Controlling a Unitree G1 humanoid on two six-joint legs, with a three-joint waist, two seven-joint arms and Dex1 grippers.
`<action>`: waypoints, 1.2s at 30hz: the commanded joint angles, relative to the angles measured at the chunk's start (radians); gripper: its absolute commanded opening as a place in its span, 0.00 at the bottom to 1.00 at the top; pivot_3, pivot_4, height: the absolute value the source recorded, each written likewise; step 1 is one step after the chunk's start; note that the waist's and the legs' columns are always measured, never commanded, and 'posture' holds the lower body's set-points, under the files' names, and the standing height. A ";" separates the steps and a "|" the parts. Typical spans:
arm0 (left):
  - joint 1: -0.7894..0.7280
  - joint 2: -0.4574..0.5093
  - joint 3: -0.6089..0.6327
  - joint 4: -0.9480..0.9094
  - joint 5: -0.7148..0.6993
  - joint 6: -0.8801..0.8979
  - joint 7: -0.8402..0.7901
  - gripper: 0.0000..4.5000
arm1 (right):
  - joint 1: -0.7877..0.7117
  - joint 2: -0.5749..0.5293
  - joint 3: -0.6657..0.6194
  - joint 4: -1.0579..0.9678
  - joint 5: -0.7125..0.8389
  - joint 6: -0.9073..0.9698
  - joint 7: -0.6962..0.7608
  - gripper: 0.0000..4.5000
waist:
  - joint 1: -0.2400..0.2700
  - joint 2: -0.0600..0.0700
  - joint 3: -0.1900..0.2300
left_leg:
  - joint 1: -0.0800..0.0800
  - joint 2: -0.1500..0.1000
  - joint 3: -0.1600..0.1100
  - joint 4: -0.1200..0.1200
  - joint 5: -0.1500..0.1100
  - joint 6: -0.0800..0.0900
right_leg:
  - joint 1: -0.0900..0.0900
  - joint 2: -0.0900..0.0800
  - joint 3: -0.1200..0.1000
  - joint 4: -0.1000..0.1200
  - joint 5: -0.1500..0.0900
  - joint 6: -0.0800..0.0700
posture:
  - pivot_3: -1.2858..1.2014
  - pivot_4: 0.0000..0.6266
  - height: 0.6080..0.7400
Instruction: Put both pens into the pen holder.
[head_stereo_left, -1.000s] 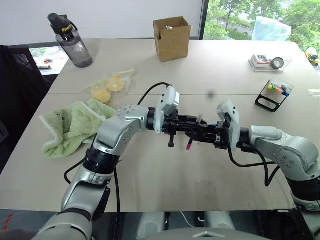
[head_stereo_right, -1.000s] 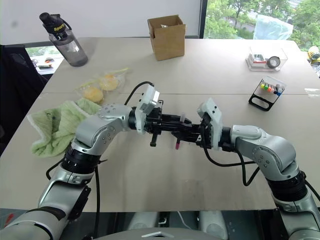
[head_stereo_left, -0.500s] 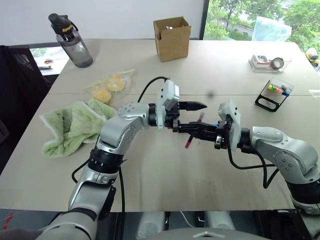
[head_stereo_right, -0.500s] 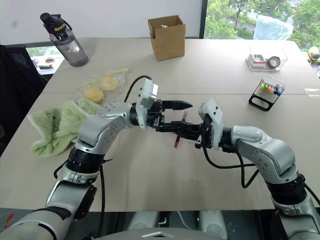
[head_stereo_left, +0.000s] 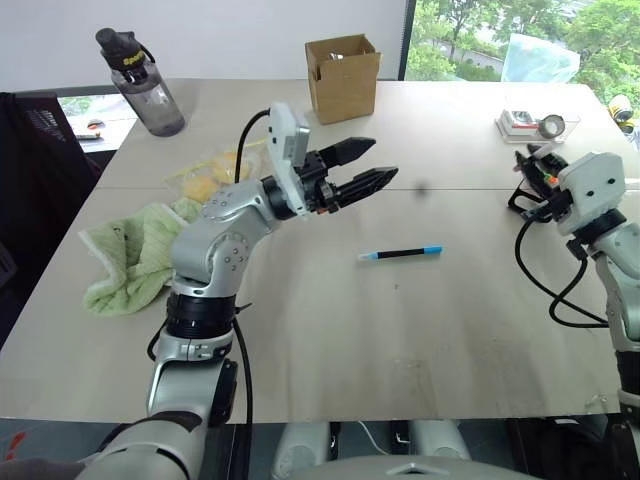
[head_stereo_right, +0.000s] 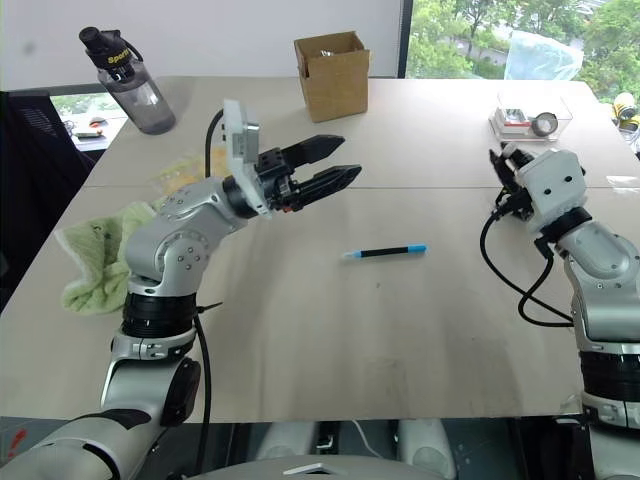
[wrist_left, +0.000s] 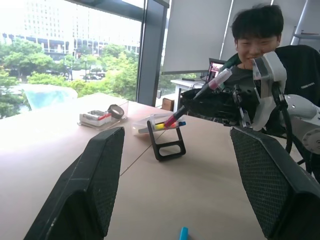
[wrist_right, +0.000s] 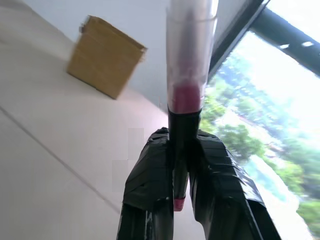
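My left gripper (head_stereo_left: 362, 165) hangs open and empty above the table's middle, fingers (wrist_left: 97, 180) wide apart. Below it the light-blue-capped pen (head_stereo_left: 401, 253) lies flat on the table. My right gripper (wrist_right: 181, 145) is shut on the pink-red pen (wrist_right: 185, 95), gripping its black barrel. In the left wrist view that pen (wrist_left: 214, 83) slants down toward the pen holder (wrist_left: 167, 137), a black wire stand with a clear box of coloured markers. The pen's lower end is right at the box. From the head views my right hand covers most of the holder.
A brown cardboard box (head_stereo_left: 343, 75) stands at the back middle, a water bottle (head_stereo_left: 143, 85) at the back left. A green towel (head_stereo_left: 135, 250) and a bag of yellow items (head_stereo_left: 215, 170) lie left. A clear tray with tape (head_stereo_left: 535, 120) sits beyond the holder. A person (wrist_left: 255, 30) sits past the table.
The left gripper opened, let go of the pink-red pen and rose. The right gripper swung far right with that pen to the holder. The blue-capped pen now shows on the table.
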 joint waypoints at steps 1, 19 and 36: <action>-0.028 0.006 -0.011 -0.062 0.004 0.037 0.043 0.78 | -0.028 0.002 -0.029 0.102 -0.066 -0.141 -0.074 0.00 | 0.000 0.000 0.000 | 0.000 0.000 0.000 0.000 0.000 0.000 | 0.000 0.000 0.000 0.000 0.000 0.000 | 0.52 0.24 0.97; -0.083 0.130 -0.062 -0.146 0.001 0.303 0.080 0.78 | -0.105 0.044 -0.042 0.334 -0.045 -0.263 -0.137 0.00 | -0.020 0.001 0.000 | 0.001 0.001 0.000 0.000 0.001 -0.002 | 0.000 0.000 0.001 0.002 0.000 0.000 | 0.52 0.24 0.97; -0.082 0.128 -0.095 -0.119 0.019 0.310 0.052 0.79 | -0.246 0.048 -0.035 0.615 -0.043 -0.356 -0.134 0.87 | -0.024 0.001 0.000 | 0.001 0.001 0.001 0.001 0.001 -0.002 | 0.000 0.000 0.002 0.002 0.000 0.000 | 0.52 0.24 0.97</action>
